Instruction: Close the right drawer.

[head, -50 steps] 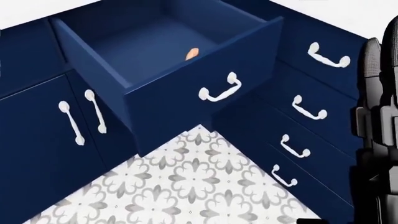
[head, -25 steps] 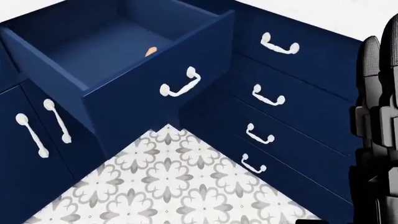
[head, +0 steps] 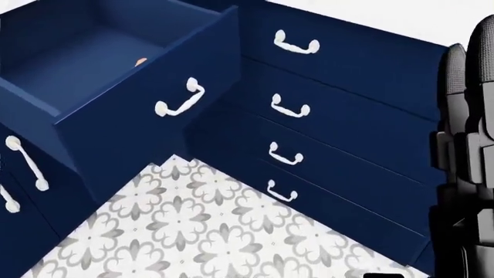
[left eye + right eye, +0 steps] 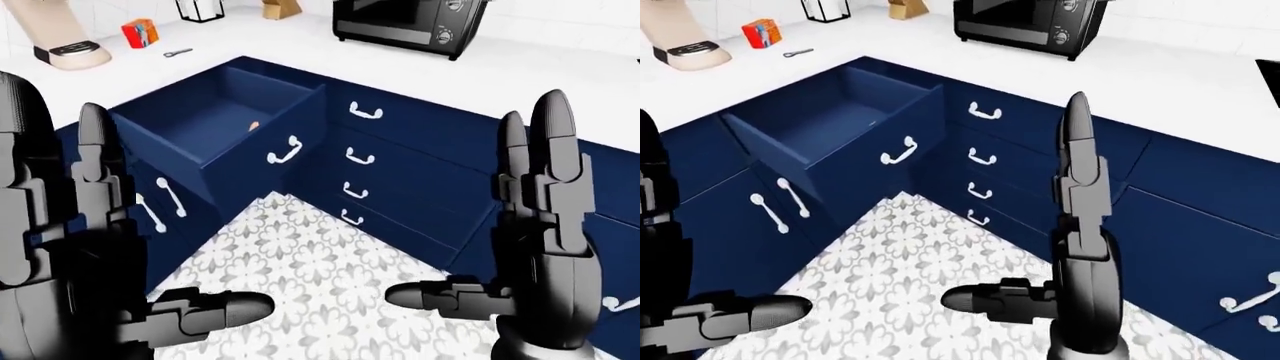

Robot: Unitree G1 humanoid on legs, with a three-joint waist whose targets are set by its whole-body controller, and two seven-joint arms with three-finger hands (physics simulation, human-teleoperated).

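Head view slid to the right over the last second: the whole picture moved together, so this was the camera turning or the robot stepping, not the furniture. The dark blue corner cabinets (image 4: pixel 420 187) and the white countertop (image 4: pixel 540 82) above them kept their places in the room. The grey-and-white patterned floor tiles (image 3: pixel 208 226) filled the bottom of that view.

The open dark blue drawer (image 3: pixel 116 63), the task's thing, sat at the upper left of the head view, closer to the left edge than a second before. It was pulled far out over the floor, and its white curved handle (image 3: pixel 180 101) faced the robot. A small orange object (image 3: pixel 141 61) lay inside; I could not tell what it was. To the right of it stood a column of four shut drawers with white handles (image 3: pixel 290 108).

In the left-eye view the black left hand (image 4: pixel 95 247) and the black right hand (image 4: pixel 540 247) were both raised, fingers spread and upright, thumbs pointing inward, with nothing in them. Both were well apart from the drawer.

On the countertop stood a black microwave oven (image 4: pixel 410 22), a small red box (image 4: pixel 139 33) and a beige appliance (image 4: pixel 55 34).

I judged that closing had not begun: the robot was approaching, and a hand would need to reach the drawer face and push.
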